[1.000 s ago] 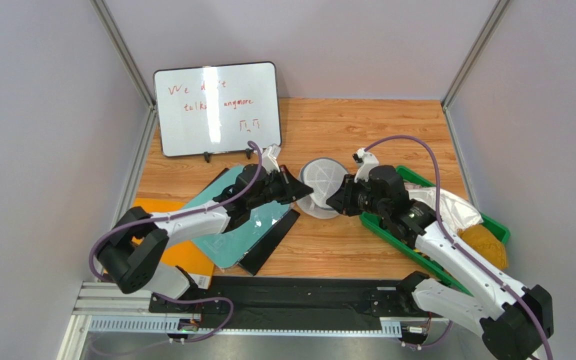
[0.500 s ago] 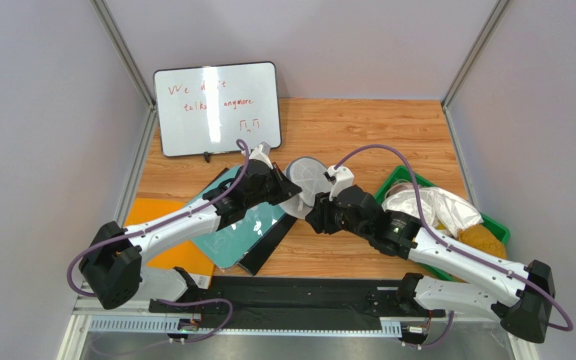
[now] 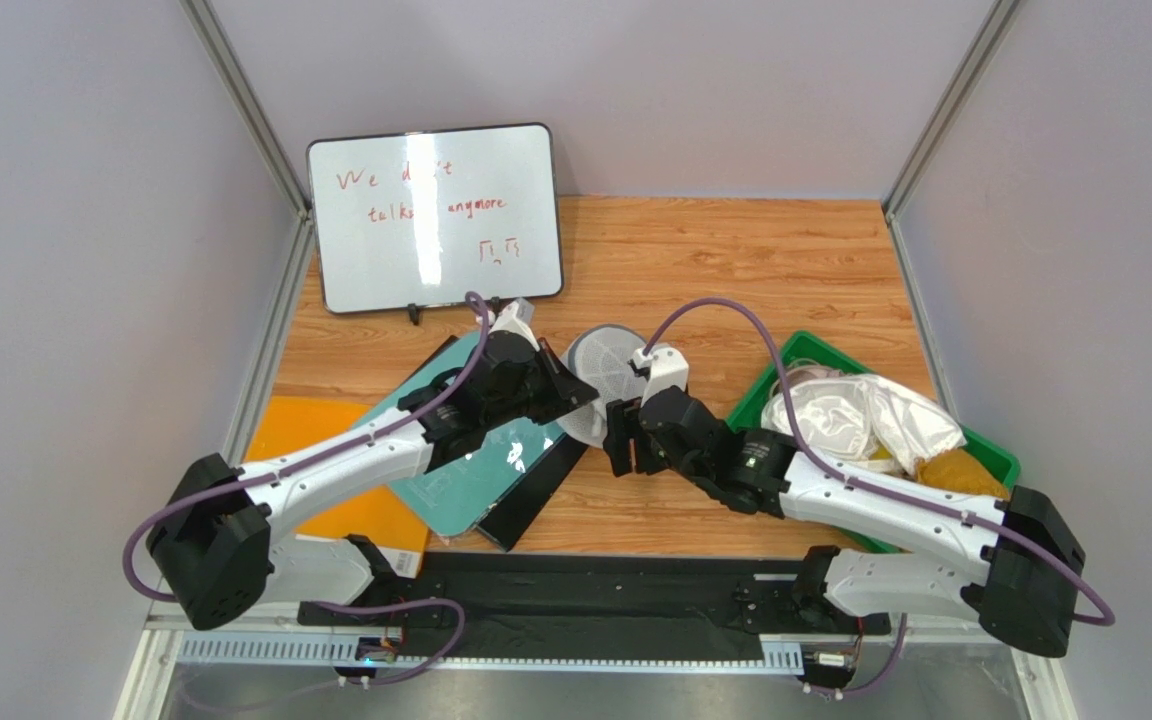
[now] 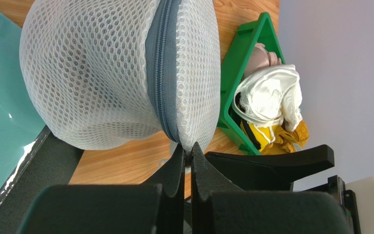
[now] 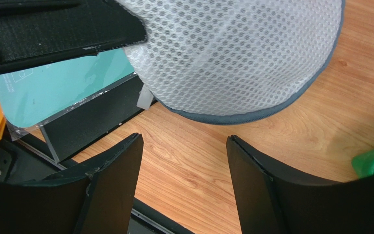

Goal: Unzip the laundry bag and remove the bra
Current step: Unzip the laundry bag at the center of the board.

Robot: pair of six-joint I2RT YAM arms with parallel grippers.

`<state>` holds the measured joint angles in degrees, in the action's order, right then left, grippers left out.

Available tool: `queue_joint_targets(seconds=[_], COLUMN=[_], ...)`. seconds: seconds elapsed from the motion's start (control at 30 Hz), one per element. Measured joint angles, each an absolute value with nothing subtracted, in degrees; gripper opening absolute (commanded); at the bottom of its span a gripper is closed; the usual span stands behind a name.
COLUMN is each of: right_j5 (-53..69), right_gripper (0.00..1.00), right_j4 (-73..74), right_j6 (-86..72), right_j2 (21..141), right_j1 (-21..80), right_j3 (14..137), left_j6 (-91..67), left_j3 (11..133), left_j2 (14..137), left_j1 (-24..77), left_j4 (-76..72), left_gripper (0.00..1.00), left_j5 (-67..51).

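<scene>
The laundry bag point(image 3: 608, 366), a round white mesh pouch with a grey-blue zip point(image 4: 161, 63), is held tilted up off the wooden table. In the left wrist view the zip runs shut along the pouch. My left gripper point(image 3: 573, 399) is shut on the bag's lower edge, pinching mesh beside the zip point(image 4: 188, 149). My right gripper point(image 5: 184, 138) stands open just in front of and below the bag point(image 5: 233, 53), with only bare table between its fingers. In the top view the right gripper point(image 3: 623, 437) sits right of the left one. The bra is hidden.
A green bin point(image 3: 767, 395) on the right holds a white cloth point(image 3: 868, 414) and a yellow item point(image 3: 967, 477). A teal sheet point(image 3: 455, 473) on a black board point(image 3: 542, 491) and an orange pad point(image 3: 312, 425) lie at left. A whiteboard point(image 3: 434, 218) stands behind.
My right arm has moved slightly left and down beside the bag and its jaws have opened wide. The left gripper has drawn the bag slightly left, still pinching it.
</scene>
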<state>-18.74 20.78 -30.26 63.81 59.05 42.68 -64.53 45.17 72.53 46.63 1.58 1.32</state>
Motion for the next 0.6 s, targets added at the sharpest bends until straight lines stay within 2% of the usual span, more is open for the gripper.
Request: queue_joint_targets(seconds=[0.3, 0.6], right_j5=[-26.26, -36.53], right_gripper=[0.75, 0.73], right_j4=[17.37, 14.98], right_j6=[-23.59, -16.43], right_j2=[68.86, 73.41], right_j1=[61.89, 62.46], right_j3=[42.72, 42.94], left_j6=[-64.90, -64.58], left_j3=[44.62, 44.62], left_j2=[70.78, 70.61], left_j1=[46.87, 46.85], left_j4=[2.44, 2.85], left_gripper=[0.00, 0.00], left_j5=[1.28, 0.27])
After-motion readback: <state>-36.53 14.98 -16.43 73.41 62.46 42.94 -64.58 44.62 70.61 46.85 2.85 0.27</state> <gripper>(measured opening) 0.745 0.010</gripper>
